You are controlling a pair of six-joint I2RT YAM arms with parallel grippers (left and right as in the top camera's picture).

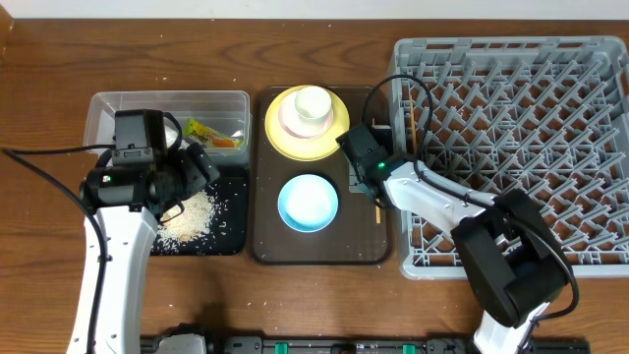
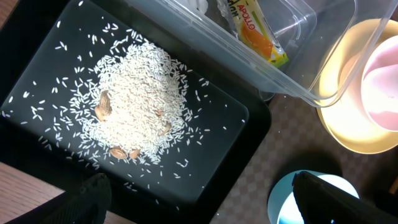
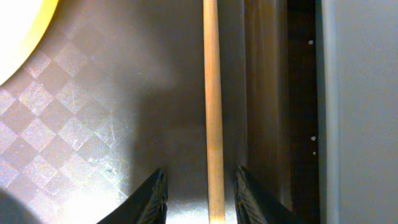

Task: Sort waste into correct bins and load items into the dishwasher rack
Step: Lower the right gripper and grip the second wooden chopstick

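Along the right edge of the brown tray on the desk, just left of the dishwasher rack, a chopstick lies far-to-near, straight below the right hand, whose narrowly parted fingers straddle it without touching.

You are looking at only one readable mark: the small green-and-orange plastic snack wrapper, lying in the clear rectangular plastic tub, is showing the word "APOLLO" in red letters along its length. Other print near its top end is reading too small to make out.
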